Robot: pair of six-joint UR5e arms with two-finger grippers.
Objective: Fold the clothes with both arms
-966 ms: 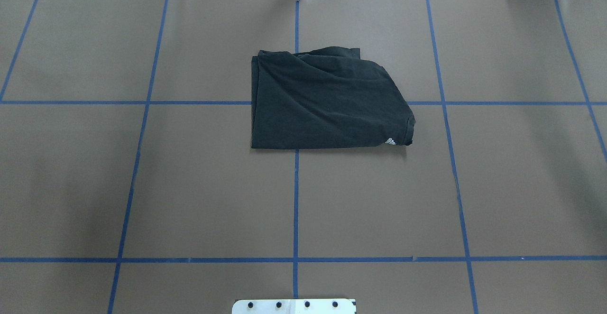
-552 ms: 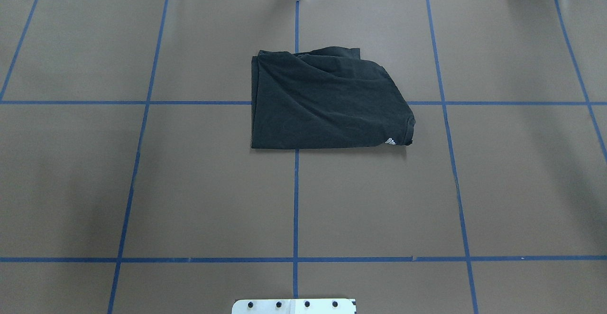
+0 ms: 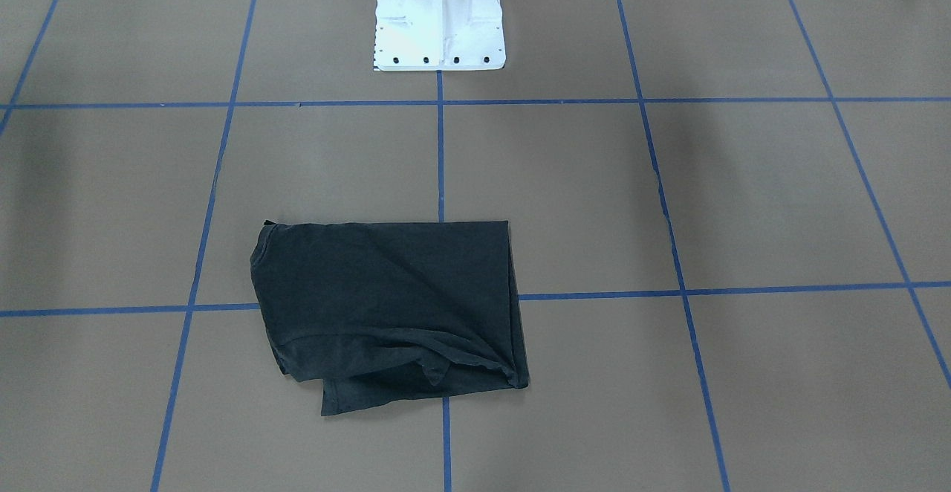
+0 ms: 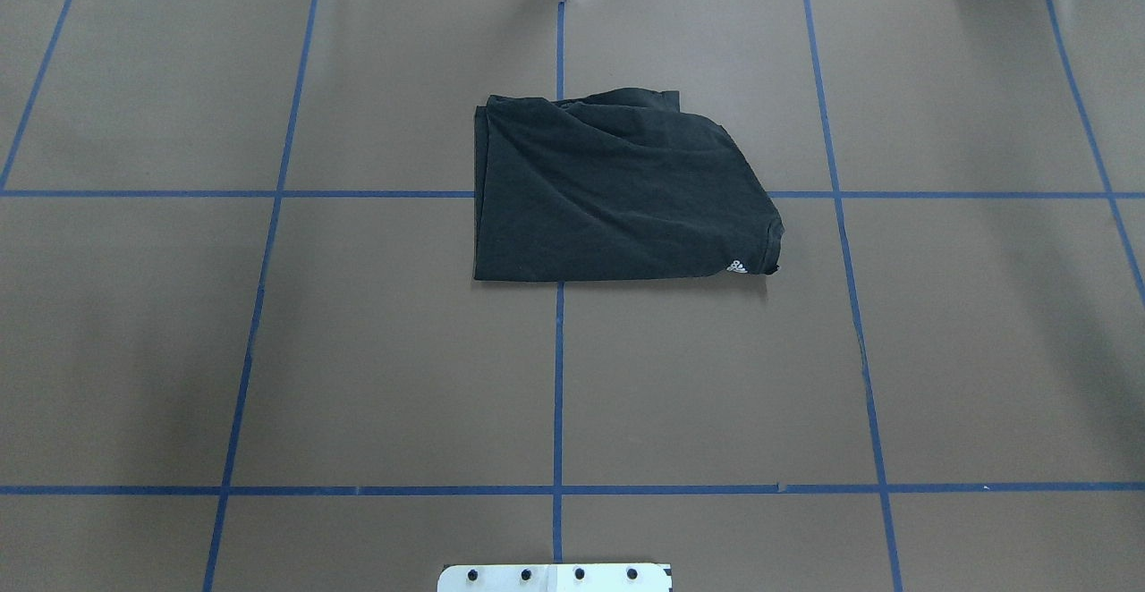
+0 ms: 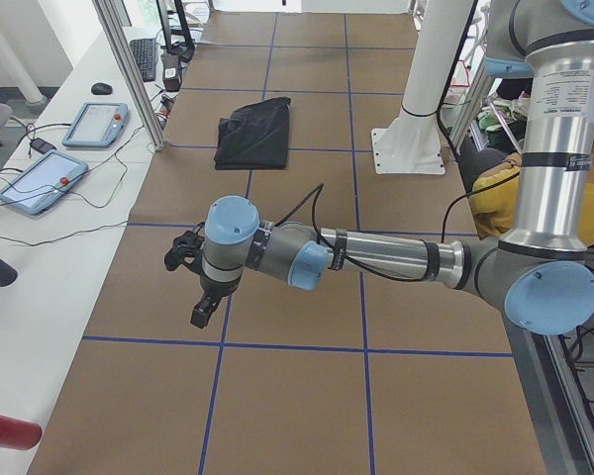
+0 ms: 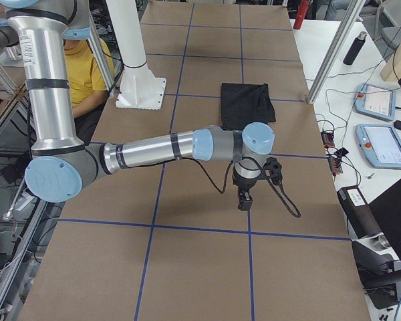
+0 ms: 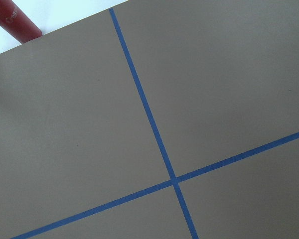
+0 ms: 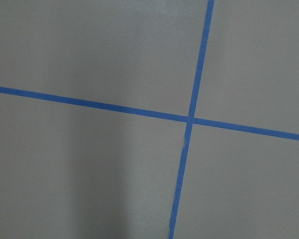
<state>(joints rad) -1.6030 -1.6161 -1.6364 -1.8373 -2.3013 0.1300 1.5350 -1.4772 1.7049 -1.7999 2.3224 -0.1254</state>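
While the folded T-shirt point(image 4: 617, 190) is lying on the worktop point(image 4: 358, 350), left gripper point(image 5: 198, 317) and right gripper point(image 6: 242, 202) are hovering apart.
Whether their fingers point(image 5: 205, 305) are gaping: cannot tell.

Left arm point(image 5: 386, 259) and right arm point(image 6: 154, 148) each outstretched, forearm roughly horizontal.

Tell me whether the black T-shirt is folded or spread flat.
Folded: the T-shirt lies in a compact block, stacked layers showing along its edges.
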